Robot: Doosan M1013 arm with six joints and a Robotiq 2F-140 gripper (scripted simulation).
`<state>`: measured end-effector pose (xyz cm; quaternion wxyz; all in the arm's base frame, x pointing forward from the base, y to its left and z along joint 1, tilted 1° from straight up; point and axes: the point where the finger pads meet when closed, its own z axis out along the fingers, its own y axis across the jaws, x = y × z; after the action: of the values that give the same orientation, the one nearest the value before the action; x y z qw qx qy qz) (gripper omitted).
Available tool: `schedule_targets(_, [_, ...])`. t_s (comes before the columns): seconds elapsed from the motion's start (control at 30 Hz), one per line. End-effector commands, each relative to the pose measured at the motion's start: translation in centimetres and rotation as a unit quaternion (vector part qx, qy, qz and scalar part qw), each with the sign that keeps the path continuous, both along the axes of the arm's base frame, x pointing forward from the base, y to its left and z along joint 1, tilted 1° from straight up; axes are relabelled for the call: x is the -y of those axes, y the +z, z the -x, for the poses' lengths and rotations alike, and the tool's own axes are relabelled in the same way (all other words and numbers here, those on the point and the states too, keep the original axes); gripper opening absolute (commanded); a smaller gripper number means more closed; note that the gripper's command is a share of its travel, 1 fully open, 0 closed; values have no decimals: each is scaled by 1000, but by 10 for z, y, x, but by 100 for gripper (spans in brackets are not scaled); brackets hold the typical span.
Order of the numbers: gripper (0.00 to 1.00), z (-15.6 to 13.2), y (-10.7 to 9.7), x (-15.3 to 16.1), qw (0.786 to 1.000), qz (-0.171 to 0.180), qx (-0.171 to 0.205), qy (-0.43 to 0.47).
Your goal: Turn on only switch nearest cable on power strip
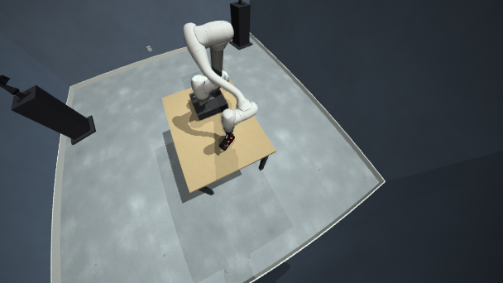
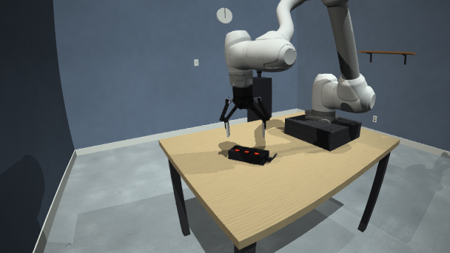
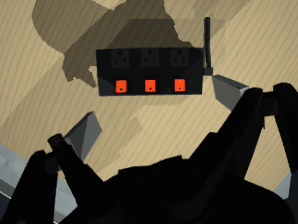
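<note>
Spread wide and gripping nothing, the one black gripper point(image 1: 227, 139) in the top view points down over a small black power strip point(image 1: 227, 143) lying near the middle of a single tan table point(image 1: 248, 142). One white arm point(image 1: 215, 76) curves from a dark base block point(image 1: 203, 112) at the table's far end. Two tall dark pillars stand on the grey floor, one point(image 1: 240, 22) beyond the table and one point(image 1: 50, 112) at the left. Red dots show on the strip, too small to count here.

From the exterior view, the gripper point(image 2: 245, 130) hangs above the power strip point(image 2: 249, 154), its two pale fingertips point(image 2: 228, 130) apart from it and from the table point(image 2: 296, 185). The strip lies flat with three red-lit switches point(image 2: 246, 152) facing up and a short cable stub point(image 2: 272, 158) at its right end. One round clock point(image 2: 224, 15) and one small shelf point(image 2: 386, 53) hang on the blue walls. No writing is legible.

Through the wrist view, the power strip point(image 3: 149, 71) shows three sockets in one row and three orange-red switches point(image 3: 150, 86) in another, with the cable point(image 3: 206, 44) at its right end. Both fingertips frame the lower picture, clear of the strip. No brand can be read.
</note>
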<state>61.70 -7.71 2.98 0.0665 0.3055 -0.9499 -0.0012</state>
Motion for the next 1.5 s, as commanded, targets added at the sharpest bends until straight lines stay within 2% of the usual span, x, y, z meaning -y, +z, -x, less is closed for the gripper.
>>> schedule_targets(0.0, [100,0,0,0,1000,0,0,0])
schedule_targets(1.27, [100,0,0,0,1000,0,0,-2])
schedule_targets(1.4, [100,5,5,2,999,3,6,-34])
schedule_targets(1.47, [100,18,16,5,993,8,20,-119])
